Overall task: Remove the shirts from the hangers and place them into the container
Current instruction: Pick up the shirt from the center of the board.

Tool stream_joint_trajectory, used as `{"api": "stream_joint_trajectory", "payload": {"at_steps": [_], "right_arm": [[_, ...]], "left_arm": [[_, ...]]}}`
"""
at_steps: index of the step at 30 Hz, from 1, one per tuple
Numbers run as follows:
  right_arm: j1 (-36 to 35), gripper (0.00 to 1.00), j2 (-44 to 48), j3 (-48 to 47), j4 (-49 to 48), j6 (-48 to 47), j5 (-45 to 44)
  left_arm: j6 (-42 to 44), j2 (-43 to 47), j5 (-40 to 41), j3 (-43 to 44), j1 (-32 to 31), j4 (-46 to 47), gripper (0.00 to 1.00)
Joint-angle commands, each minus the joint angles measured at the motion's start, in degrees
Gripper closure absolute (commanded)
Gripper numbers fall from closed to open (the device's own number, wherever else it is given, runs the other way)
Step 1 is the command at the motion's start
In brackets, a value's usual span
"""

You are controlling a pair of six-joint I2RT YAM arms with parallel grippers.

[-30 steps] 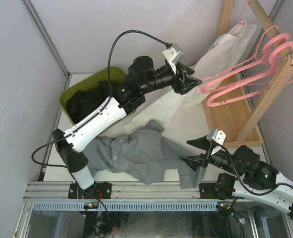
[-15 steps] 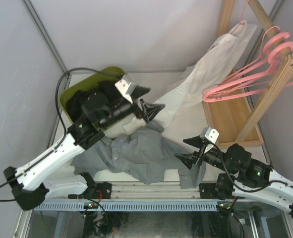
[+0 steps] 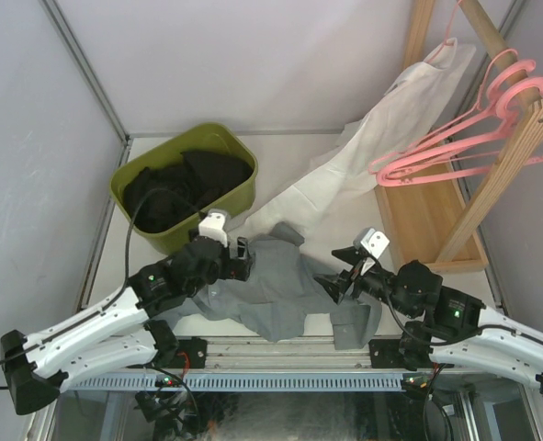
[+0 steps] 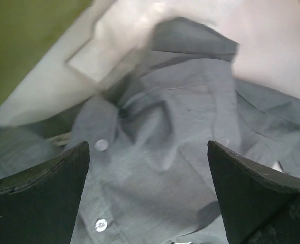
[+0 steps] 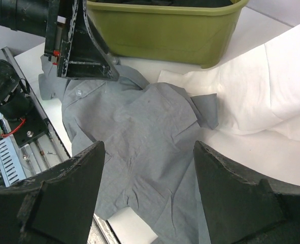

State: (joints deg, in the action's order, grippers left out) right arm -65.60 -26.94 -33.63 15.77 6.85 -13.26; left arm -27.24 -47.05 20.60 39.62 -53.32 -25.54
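Left gripper (image 4: 147, 147) hung splayed, empty, over grey shirt (image 4: 190, 101) on worktop (image 3: 289, 152); right gripper (image 5: 148, 145) likewise released. Advice: pinch bunched collar fold deep, lift high before crossing container (image 5: 165, 35) rim.

no readable text, labels, brands or numbers in any view. container (image 3: 161, 237), grey shirt (image 3: 271, 289), white shirt (image 3: 381, 129), hangers (image 3: 436, 152) and rack (image 3: 427, 220) show plain surfaces with no print. any markings on the arms are too small or blurred to read.
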Motion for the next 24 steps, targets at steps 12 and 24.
{"api": "stream_joint_trajectory", "payload": {"at_steps": [12,24], "right_arm": [[0.4,0.3,-4.6,-0.2,-8.2,0.7,0.7],[0.5,0.31,-5.5,-0.2,-8.1,0.4,0.6]], "left_arm": [[-6.1,-11.7,2.7,-1.0,6.1,-4.2,0.0],[-10.8,-26.1,-8.7,-10.4,3.9,10.9,0.0]]}}
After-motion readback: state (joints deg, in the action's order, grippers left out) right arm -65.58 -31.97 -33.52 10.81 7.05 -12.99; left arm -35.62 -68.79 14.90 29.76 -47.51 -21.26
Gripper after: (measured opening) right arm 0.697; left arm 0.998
